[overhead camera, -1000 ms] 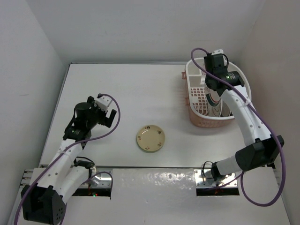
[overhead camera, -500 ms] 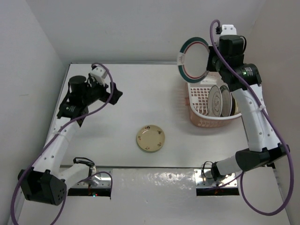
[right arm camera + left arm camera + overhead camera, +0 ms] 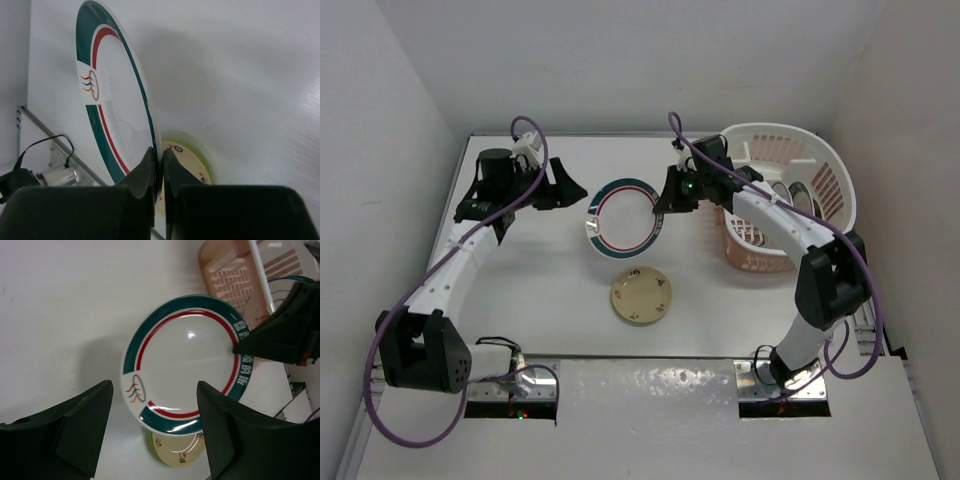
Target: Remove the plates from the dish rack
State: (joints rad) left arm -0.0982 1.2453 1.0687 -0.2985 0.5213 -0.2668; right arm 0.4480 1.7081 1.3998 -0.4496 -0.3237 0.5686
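Teal-rimmed plate (image 3: pixel 625 217) hangs tilted above the bench (image 3: pixel 520 290), its rim pinched in the right jaws, with the dish rack (image 3: pixel 832 180) behind them. The left jaws stand wide just before its face, not touching — probably readying a handover.

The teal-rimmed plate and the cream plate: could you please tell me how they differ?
The teal-rimmed plate is pinched at its rim by the right hand, tilted in the air; the cream plate lies flat on the table. The teal-rimmed plate is white with a teal band and red ring; the cream plate carries small motifs. Both are round and out of the dish rack.
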